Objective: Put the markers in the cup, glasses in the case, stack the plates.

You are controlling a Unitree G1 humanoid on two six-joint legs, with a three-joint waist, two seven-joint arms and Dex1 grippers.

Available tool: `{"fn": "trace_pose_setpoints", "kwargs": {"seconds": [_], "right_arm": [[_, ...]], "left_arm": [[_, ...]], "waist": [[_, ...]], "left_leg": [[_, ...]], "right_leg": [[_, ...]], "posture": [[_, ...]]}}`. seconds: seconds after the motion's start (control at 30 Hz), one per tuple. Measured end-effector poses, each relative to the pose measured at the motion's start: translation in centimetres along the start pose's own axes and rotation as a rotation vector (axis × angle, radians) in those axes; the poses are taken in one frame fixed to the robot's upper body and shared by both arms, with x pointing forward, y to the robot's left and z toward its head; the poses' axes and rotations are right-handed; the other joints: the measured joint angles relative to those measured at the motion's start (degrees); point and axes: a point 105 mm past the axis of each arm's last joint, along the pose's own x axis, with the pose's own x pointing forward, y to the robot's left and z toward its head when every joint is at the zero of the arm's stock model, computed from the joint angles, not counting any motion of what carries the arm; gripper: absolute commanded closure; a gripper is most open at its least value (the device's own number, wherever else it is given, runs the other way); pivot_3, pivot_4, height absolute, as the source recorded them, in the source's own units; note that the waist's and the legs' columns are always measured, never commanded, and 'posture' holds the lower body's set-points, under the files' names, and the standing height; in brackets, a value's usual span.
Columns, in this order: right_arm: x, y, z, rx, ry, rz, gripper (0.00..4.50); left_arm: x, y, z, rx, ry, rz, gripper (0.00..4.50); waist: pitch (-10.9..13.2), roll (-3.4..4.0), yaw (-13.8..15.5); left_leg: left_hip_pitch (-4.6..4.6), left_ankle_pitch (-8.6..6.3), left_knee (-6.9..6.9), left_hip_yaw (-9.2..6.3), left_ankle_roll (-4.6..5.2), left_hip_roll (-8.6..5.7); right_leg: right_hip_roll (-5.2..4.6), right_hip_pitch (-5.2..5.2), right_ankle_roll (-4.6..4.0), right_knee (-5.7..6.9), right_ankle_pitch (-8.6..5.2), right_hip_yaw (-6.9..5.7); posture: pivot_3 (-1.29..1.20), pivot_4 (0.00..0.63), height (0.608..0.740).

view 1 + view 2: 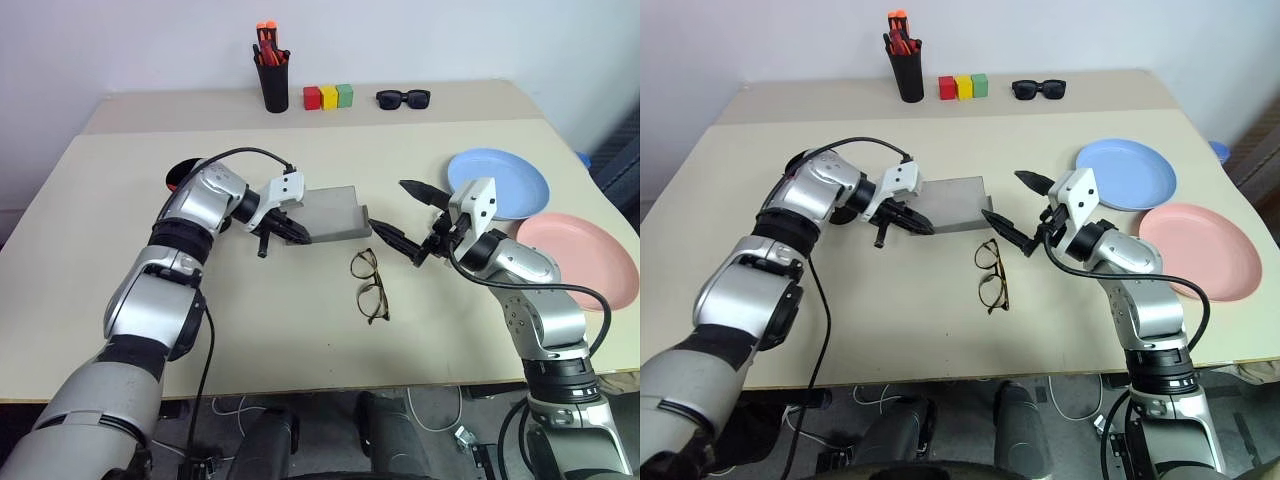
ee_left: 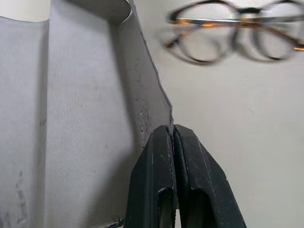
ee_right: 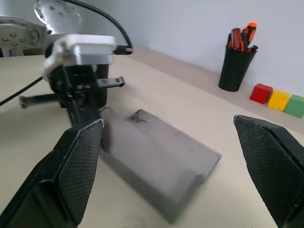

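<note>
Head pair overhead; wrist views close, perhaps

We find open tabletop (image 1: 260,330) in front of the glasses (image 1: 369,286), so a hand could come in from the near edge. Behind them, the case (image 1: 328,214) and the two grippers, left (image 1: 296,232) and right (image 1: 402,218), crowd the way. The plates (image 1: 500,180) block the right side.

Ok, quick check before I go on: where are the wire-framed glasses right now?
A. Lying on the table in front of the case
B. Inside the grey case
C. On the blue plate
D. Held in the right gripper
A. The glasses lie on the bare table, near the grey case but outside it, while the right gripper stands open with nothing between its fingers.
</note>
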Motion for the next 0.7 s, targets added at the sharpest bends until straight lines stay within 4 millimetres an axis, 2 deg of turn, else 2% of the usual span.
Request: {"fn": "trace_pose_setpoints", "kwargs": {"seconds": [0.17,0.2,0.3,0.5,0.63,0.7], "right_arm": [[0.0,0.0,0.0,0.000,0.000,0.004,0.00],[0.0,0.0,-0.1,0.002,0.002,0.005,0.00],[0.1,0.0,0.0,0.000,0.000,0.011,0.00],[0.4,-0.1,0.4,-0.010,-0.012,0.015,0.00],[0.4,-0.2,0.3,-0.004,-0.008,0.014,0.00],[0.4,-0.2,0.2,0.007,-0.001,0.012,0.00]], "left_arm": [[-1.8,-1.9,-1.7,-0.046,0.000,-0.030,4.45],[-1.9,-2.2,-2.1,-0.058,0.006,-0.035,4.20],[-1.9,-2.6,-2.3,-0.084,0.002,-0.041,3.11],[-1.8,-2.7,-1.4,-0.040,-0.037,-0.041,0.04],[-2.1,-2.3,-0.4,0.006,-0.101,-0.011,0.04],[-2.7,-2.2,0.8,0.021,-0.164,0.012,0.04]], "waist": [[0.0,0.01,-0.2],[0.0,0.01,-0.2],[0.0,0.01,0.2],[0.0,0.01,0.1],[0.0,0.01,0.0],[0.0,0.01,0.0]], "left_leg": [[0.01,-0.01,-0.02,0.00,0.01,0.02],[0.01,-0.01,-0.02,0.00,0.01,0.02],[-0.02,-0.01,0.04,0.00,0.01,0.00],[-0.01,-0.01,0.04,0.01,0.01,0.01],[-0.01,-0.01,0.03,0.00,0.01,0.01],[-0.02,-0.01,0.03,0.00,0.01,0.02]], "right_leg": [[0.00,-0.08,-0.01,0.08,-0.01,0.03],[0.00,-0.08,-0.01,0.09,0.00,0.02],[0.00,-0.06,-0.01,0.07,0.00,0.02],[0.00,-0.07,-0.02,0.06,0.00,0.02],[0.00,-0.07,-0.02,0.06,0.00,0.02],[0.00,-0.08,-0.02,0.07,0.00,0.02]], "posture": [[0.00,0.150,0.740],[0.00,0.150,0.740],[0.00,0.150,0.740],[0.00,0.150,0.740],[0.00,0.150,0.740],[0.00,0.150,0.740]]}}
